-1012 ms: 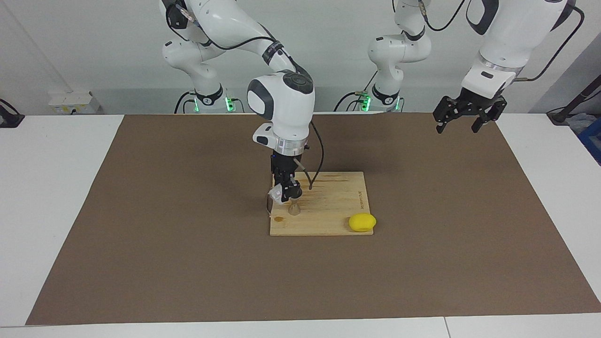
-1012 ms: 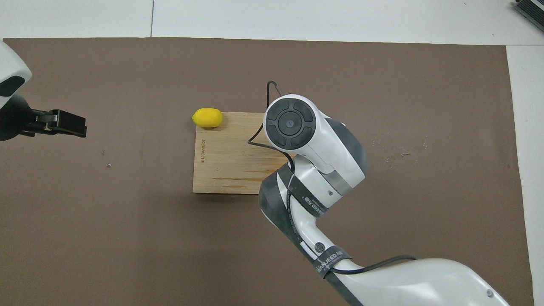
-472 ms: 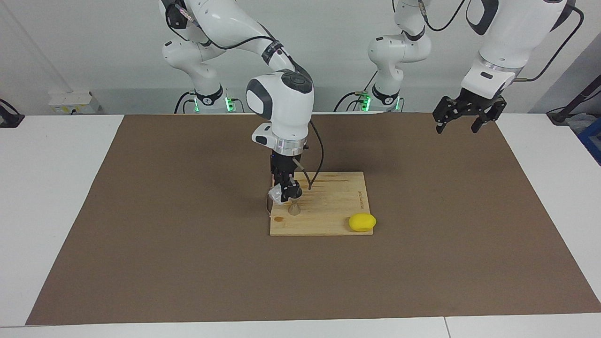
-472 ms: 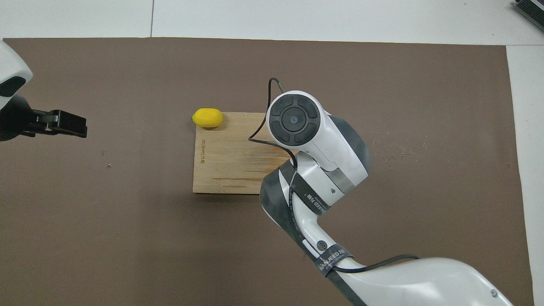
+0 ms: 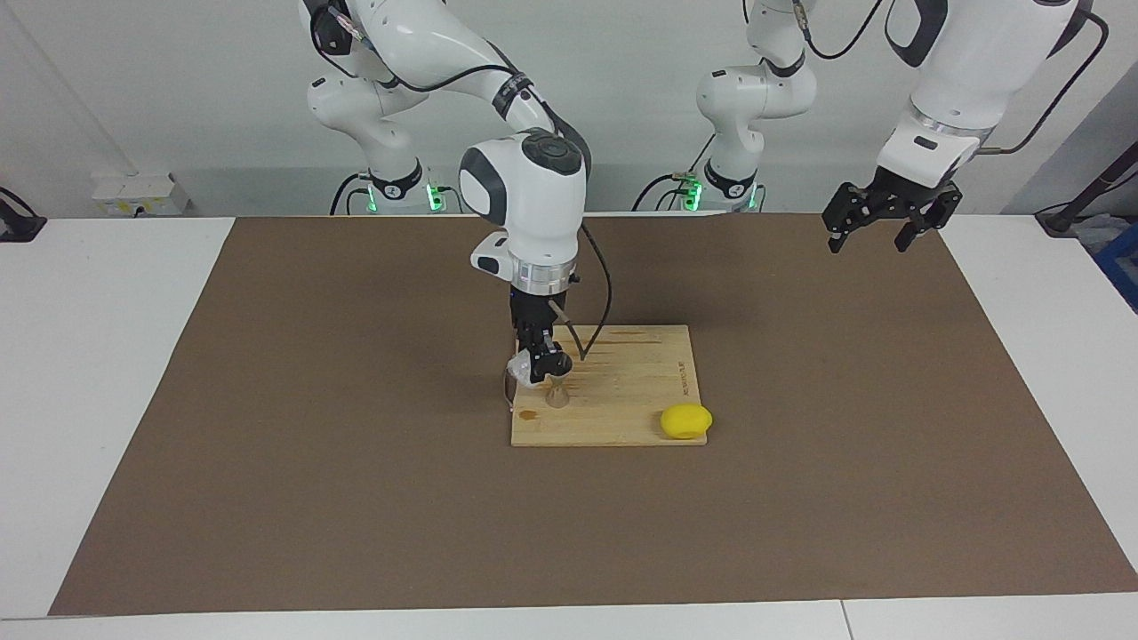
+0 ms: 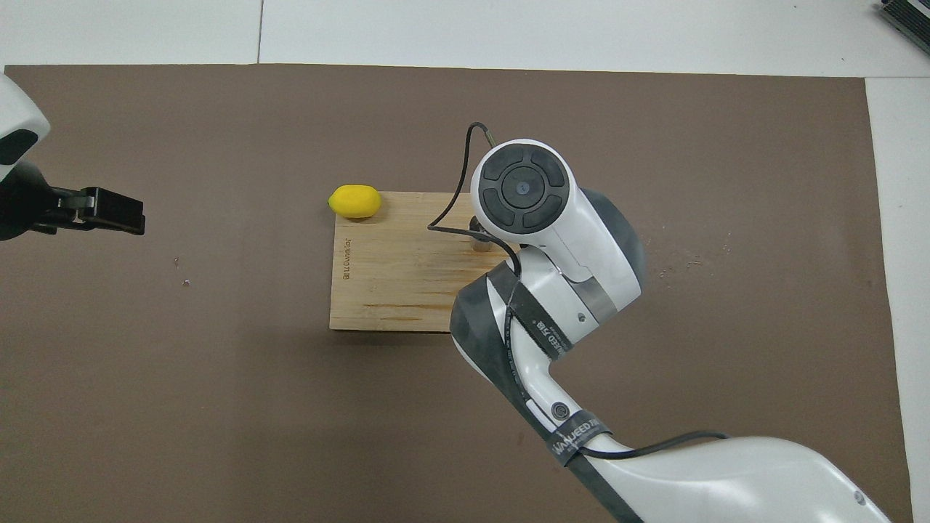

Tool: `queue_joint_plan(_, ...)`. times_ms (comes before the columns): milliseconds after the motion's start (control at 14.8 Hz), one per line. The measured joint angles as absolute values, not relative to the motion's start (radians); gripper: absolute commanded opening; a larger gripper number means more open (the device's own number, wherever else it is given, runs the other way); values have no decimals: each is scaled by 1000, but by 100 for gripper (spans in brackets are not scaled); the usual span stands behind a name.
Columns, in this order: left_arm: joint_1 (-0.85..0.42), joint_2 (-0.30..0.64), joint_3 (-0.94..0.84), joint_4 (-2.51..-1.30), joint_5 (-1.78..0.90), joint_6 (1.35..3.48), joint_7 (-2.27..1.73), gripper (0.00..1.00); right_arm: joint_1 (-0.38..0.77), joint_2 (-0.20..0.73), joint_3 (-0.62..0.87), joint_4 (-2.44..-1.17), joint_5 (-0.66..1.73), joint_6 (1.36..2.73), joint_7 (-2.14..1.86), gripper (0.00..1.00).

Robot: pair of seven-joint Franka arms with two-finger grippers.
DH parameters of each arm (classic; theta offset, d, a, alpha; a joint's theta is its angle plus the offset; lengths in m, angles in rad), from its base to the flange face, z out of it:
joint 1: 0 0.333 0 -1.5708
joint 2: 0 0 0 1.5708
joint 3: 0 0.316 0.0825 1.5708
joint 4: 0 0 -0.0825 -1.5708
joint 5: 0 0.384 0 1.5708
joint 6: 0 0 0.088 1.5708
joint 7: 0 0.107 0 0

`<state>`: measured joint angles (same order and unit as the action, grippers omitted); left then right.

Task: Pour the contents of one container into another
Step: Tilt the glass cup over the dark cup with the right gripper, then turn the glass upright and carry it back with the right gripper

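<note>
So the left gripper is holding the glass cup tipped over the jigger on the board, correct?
Not the left: the facing view shows the right gripper holding the glass cup tipped over the jigger on the board. The left gripper waits over the mat.

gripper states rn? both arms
Right gripper: shut on the glass cup, tipped over the jigger on the wooden board.
Left gripper: open, holding nothing, waiting over the mat.
</note>
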<state>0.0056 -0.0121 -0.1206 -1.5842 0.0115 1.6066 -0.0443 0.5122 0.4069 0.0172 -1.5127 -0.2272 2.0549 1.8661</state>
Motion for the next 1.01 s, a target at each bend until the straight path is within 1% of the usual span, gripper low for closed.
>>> queue_joint_plan(338, 6, -12, -121, -1584, 12, 1607, -44, 100, 481, 407, 16, -1496, -137, 2051, 1866, 1)
queue_joint_plan(742, 6, -12, -121, -1584, 12, 1607, -44, 100, 390, 407, 16, -1493, 39, 2051, 1813, 1)
queue_joint_plan(1012, 6, -12, -121, -1584, 12, 1607, -44, 100, 296, 408, 14, -1504, 185, 2051, 1698, 1)
